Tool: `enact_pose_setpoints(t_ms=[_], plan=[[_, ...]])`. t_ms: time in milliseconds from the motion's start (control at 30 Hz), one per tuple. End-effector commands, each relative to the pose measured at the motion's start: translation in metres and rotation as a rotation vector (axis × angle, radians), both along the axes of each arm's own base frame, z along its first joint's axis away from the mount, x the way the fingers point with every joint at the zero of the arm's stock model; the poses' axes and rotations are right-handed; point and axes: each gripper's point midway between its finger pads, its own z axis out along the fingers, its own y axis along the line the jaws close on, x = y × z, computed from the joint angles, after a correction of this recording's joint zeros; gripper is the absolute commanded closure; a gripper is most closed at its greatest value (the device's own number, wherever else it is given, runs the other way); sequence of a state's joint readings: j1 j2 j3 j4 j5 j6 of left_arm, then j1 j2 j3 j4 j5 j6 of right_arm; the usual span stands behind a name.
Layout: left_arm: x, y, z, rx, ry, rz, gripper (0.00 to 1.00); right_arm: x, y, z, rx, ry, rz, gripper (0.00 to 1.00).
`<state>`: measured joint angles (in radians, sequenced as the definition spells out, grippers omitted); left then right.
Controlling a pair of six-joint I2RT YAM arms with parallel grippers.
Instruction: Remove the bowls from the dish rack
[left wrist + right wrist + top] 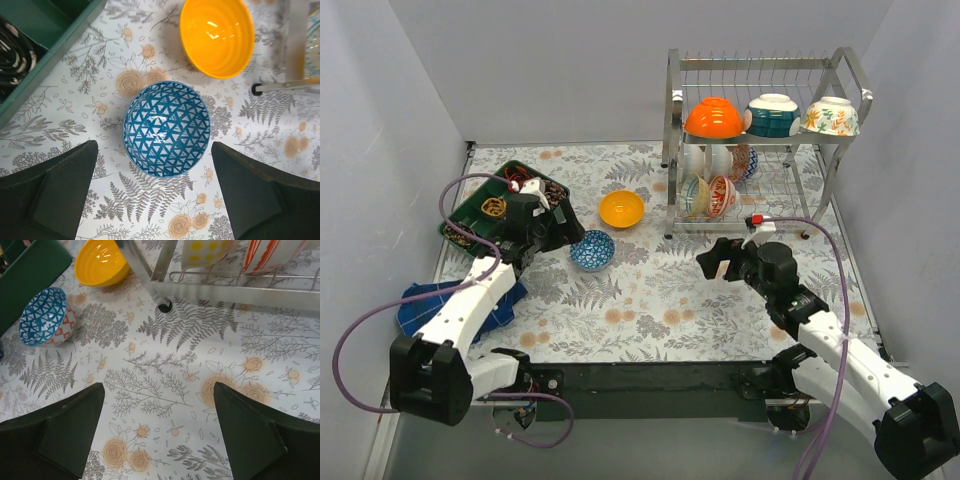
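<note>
The chrome dish rack (851, 76) stands at the far right. Its top shelf holds an orange bowl (714, 118), a teal bowl (772, 114) and a floral bowl (831, 117). The lower shelf holds several bowls on edge (720, 195). A yellow bowl (621, 209) and a blue-patterned bowl (592, 250) sit upright on the table left of the rack. My left gripper (563, 228) is open and empty just above the blue-patterned bowl (166, 128), its fingers (70, 185) apart from it. My right gripper (718, 258) is open and empty over bare tablecloth (159, 387), in front of the rack (240, 292).
A green compartment tray (470, 207) with small items lies at the far left, beside my left gripper. A blue object (420, 305) lies under the left arm. The floral tablecloth (650, 300) covers the table. Walls close in on the left, back and right.
</note>
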<state>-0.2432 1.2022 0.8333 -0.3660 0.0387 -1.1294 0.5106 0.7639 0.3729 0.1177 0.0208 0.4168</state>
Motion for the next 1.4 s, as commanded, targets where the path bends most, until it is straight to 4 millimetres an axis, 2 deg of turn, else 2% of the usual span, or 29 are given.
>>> enact_pose_setpoints(t_ms=[0,33,67,100,133,167,200,233,267,333,400,433,667,733,767,800,867,933,967,1033,1067,1167,1367], plan=[[-0.012,0.012,0.024,0.049,-0.101,-0.017,0.02,0.029,-0.012,0.026,-0.043,-0.052,-0.084,0.01],[-0.016,0.014,0.035,0.045,-0.147,-0.019,0.02,0.035,-0.019,0.028,-0.049,-0.053,-0.112,0.01],[-0.018,0.014,0.040,0.044,-0.177,-0.024,0.02,0.041,-0.022,0.024,-0.058,-0.038,-0.128,0.01],[-0.021,0.015,0.037,0.045,-0.193,-0.024,0.02,0.046,-0.025,0.027,-0.051,-0.044,-0.140,0.01],[-0.023,0.016,0.040,0.048,-0.220,-0.029,0.02,0.055,-0.034,0.034,-0.036,-0.050,-0.175,0.01],[-0.027,0.017,0.049,0.041,-0.259,-0.028,0.02,0.059,-0.034,0.033,-0.024,-0.041,-0.160,0.01],[-0.028,0.017,0.049,0.038,-0.273,-0.030,0.02,0.065,-0.037,0.042,-0.002,-0.070,-0.168,0.02],[-0.029,0.017,0.049,0.039,-0.281,-0.032,0.02,0.075,-0.051,0.045,0.008,-0.080,-0.216,0.01],[-0.030,0.016,0.051,0.036,-0.293,-0.039,0.02,0.078,-0.049,0.045,0.025,-0.076,-0.194,0.01],[-0.031,0.015,0.055,0.040,-0.307,-0.045,0.02,0.092,-0.064,0.056,0.049,-0.113,-0.225,0.01],[-0.034,0.011,0.059,0.039,-0.324,-0.063,0.02,0.100,-0.066,0.054,0.065,-0.108,-0.215,0.01],[-0.034,0.015,0.058,0.054,-0.326,-0.042,0.02,0.108,-0.071,0.060,0.073,-0.134,-0.224,0.01],[-0.040,0.009,0.066,0.046,-0.361,-0.069,0.02,0.146,-0.069,0.054,0.109,-0.124,-0.152,0.01],[-0.041,0.007,0.068,0.039,-0.367,-0.074,0.02,0.157,-0.068,0.058,0.113,-0.139,-0.141,0.01],[-0.041,0.007,0.068,0.039,-0.370,-0.074,0.02,0.162,-0.066,0.050,0.114,-0.120,-0.131,0.01],[-0.042,0.007,0.067,0.038,-0.367,-0.077,0.02,0.168,-0.065,0.056,0.118,-0.140,-0.122,0.01],[-0.042,0.007,0.067,0.039,-0.369,-0.078,0.02,0.176,-0.062,0.045,0.126,-0.118,-0.107,0.02],[-0.041,0.007,0.067,0.040,-0.370,-0.079,0.02,0.183,-0.061,0.048,0.135,-0.140,-0.097,0.01],[-0.041,0.007,0.067,0.040,-0.370,-0.079,0.02,0.187,-0.061,0.041,0.132,-0.128,-0.099,0.01],[-0.042,0.006,0.066,0.040,-0.366,-0.081,0.02,0.194,-0.062,0.038,0.131,-0.127,-0.109,0.02],[-0.041,0.006,0.066,0.039,-0.366,-0.083,0.02,0.197,-0.063,0.029,0.128,-0.110,-0.112,0.01],[-0.041,0.005,0.065,0.041,-0.367,-0.088,0.02,0.203,-0.062,0.019,0.123,-0.101,-0.100,0.01],[-0.041,0.006,0.065,0.043,-0.368,-0.087,0.02,0.212,-0.058,0.006,0.121,-0.095,-0.067,0.01]])
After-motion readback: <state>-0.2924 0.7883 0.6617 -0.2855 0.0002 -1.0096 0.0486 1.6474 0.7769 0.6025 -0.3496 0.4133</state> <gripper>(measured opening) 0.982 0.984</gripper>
